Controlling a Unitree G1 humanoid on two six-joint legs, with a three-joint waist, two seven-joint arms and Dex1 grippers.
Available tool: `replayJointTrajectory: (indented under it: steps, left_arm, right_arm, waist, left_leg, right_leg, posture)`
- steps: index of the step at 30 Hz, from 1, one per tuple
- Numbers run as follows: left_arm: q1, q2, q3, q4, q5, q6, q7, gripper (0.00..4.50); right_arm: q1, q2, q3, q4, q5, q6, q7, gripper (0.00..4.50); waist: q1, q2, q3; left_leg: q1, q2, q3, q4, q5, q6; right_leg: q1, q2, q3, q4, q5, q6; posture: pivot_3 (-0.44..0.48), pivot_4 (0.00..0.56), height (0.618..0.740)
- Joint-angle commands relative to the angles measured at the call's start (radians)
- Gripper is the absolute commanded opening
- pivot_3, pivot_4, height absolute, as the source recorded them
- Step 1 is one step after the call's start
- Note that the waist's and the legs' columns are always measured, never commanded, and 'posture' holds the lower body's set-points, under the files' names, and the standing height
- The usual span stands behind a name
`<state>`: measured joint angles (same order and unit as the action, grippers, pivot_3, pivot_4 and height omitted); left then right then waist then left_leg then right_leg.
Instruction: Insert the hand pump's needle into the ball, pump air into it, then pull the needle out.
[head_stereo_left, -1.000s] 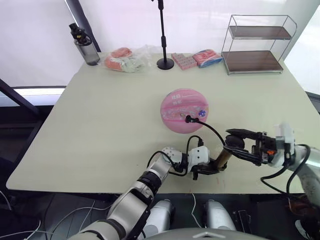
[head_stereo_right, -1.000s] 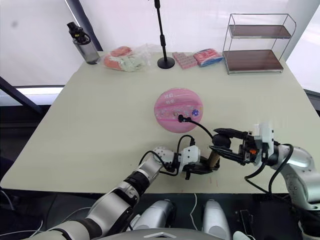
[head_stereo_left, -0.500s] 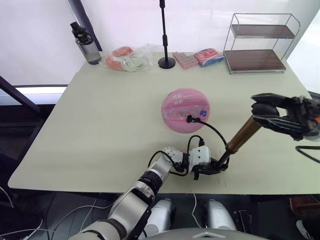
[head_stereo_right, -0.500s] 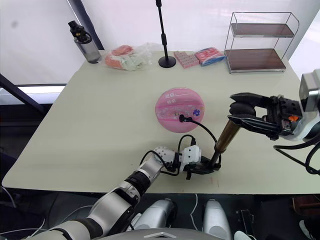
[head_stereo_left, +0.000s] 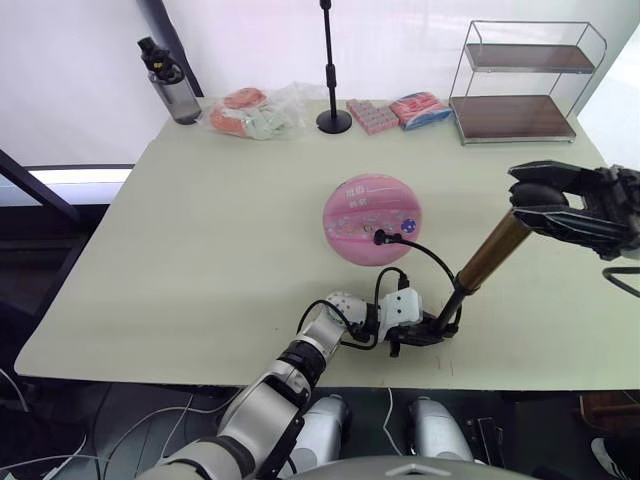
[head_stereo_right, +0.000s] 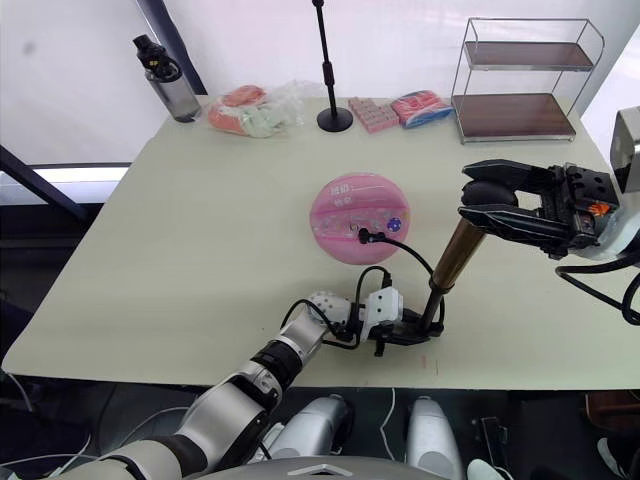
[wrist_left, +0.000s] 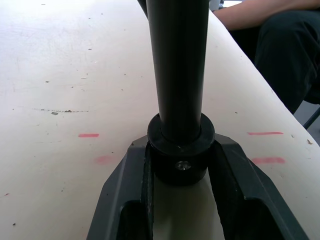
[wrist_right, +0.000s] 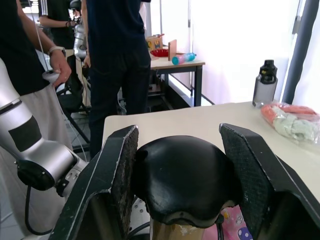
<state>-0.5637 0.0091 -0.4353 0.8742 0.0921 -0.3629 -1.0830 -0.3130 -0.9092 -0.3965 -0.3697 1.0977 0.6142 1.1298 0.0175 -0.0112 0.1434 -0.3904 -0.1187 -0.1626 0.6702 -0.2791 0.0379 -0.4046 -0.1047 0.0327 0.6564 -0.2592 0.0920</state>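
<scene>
Beige surface (head_stereo_left: 200, 230), centre frame: needle (head_stereo_left: 378, 237) sitting in ball (head_stereo_left: 372, 220). Left hand (head_stereo_left: 432, 328) clamping pump (head_stereo_left: 492, 251) base, right hand (head_stereo_left: 548, 200) gripping handle, mid-stroke. Needle removal pending.

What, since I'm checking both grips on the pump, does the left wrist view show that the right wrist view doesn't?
Left wrist view: the left gripper clamped on the hand pump's black base cap, red marks on the table, a seated person's leg. Right wrist view: the right gripper closed around the pump's black handle, the ball's edge, a water bottle, bagged packets, standing people. Shared: the hand pump and the table.
</scene>
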Motion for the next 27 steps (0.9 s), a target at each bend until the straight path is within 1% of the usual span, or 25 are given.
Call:
replayJointTrajectory:
  steps: [1, 4, 7, 12, 15, 18, 22, 25, 27]
  left_arm:
    - [0.034, 0.016, -0.02, 0.062, 0.038, 0.019, 0.003, 1.09]
    - [0.033, 0.016, -0.019, 0.063, 0.041, 0.017, 0.005, 1.09]
    - [0.035, 0.017, -0.018, 0.065, 0.042, 0.015, 0.005, 1.09]
    - [0.035, 0.016, -0.016, 0.064, 0.044, 0.017, 0.004, 1.09]
    - [0.035, 0.015, -0.014, 0.066, 0.044, 0.016, 0.004, 1.09]
    - [0.035, 0.014, -0.011, 0.069, 0.042, 0.018, 0.004, 1.09]
    - [0.034, 0.012, -0.01, 0.071, 0.044, 0.015, 0.006, 1.09]
    - [0.033, 0.011, -0.008, 0.076, 0.043, 0.015, 0.007, 1.09]
    - [0.031, 0.01, -0.006, 0.08, 0.042, 0.016, 0.009, 1.09]
  right_arm:
    - [0.075, 0.053, 0.042, -0.021, -0.119, -0.09, 0.01, 2.1]
    - [0.133, 0.103, 0.094, -0.021, -0.193, -0.152, 0.014, 2.1]
    - [0.202, 0.149, 0.155, 0.009, -0.291, -0.243, 0.038, 2.1]
    - [0.273, 0.2, 0.219, 0.082, -0.387, -0.361, 0.073, 2.1]
    - [0.312, 0.223, 0.261, 0.156, -0.458, -0.457, 0.11, 2.1]
    - [0.32, 0.26, 0.285, 0.19, -0.483, -0.495, 0.089, 2.1]
    - [0.339, 0.298, 0.336, 0.236, -0.58, -0.584, 0.057, 2.1]
    - [0.331, 0.293, 0.332, 0.237, -0.566, -0.588, 0.058, 2.1]
    - [0.32, 0.281, 0.315, 0.213, -0.512, -0.56, 0.07, 2.1]
  waist:
    - [-0.002, 0.0, -0.001]
    - [-0.004, 0.0, -0.001]
    - [-0.004, -0.003, -0.003]
    - [-0.005, -0.004, -0.006]
    - [-0.004, -0.006, -0.008]
    - [-0.004, -0.006, -0.009]
    - [-0.004, -0.006, -0.011]
    - [-0.004, -0.007, -0.012]
    - [-0.005, -0.007, -0.012]
  left_leg:
    - [0.001, 0.0, 0.0, 0.0, 0.0, 0.0]
    - [0.01, 0.0, 0.002, 0.0, -0.002, 0.004]
    - [0.012, 0.001, 0.001, -0.001, -0.002, 0.004]
    - [0.012, 0.001, 0.001, 0.0, -0.002, 0.004]
    - [0.012, 0.001, 0.0, 0.0, -0.002, 0.004]
    - [0.013, 0.001, 0.0, 0.0, -0.002, 0.004]
    - [0.013, 0.001, 0.0, -0.001, -0.002, 0.003]
    - [0.013, 0.001, 0.0, -0.001, -0.002, 0.003]
    - [0.014, 0.001, -0.001, 0.0, -0.002, 0.003]
  right_leg:
    - [0.0, 0.0, 0.0, 0.0, 0.0, 0.0]
    - [0.008, 0.001, 0.002, 0.001, 0.0, 0.0]
    - [0.01, 0.004, 0.001, 0.001, 0.0, 0.001]
    - [0.01, 0.004, 0.001, 0.001, 0.0, 0.0]
    - [0.01, 0.005, 0.001, 0.001, 0.0, 0.0]
    - [0.01, 0.005, 0.001, 0.001, 0.0, 0.0]
    - [0.01, 0.005, 0.001, 0.001, 0.0, 0.0]
    - [0.011, 0.005, 0.001, 0.001, 0.0, 0.0]
    - [0.011, 0.006, 0.001, 0.001, 0.0, 0.0]
  posture:
    - [0.0, 0.15, 0.736]
    - [0.0, 0.15, 0.736]
    - [0.0, 0.15, 0.736]
    - [0.0, 0.15, 0.736]
    - [0.0, 0.15, 0.736]
    - [0.0, 0.15, 0.736]
    - [0.0, 0.15, 0.736]
    - [0.0, 0.15, 0.736]
    - [0.0, 0.15, 0.736]
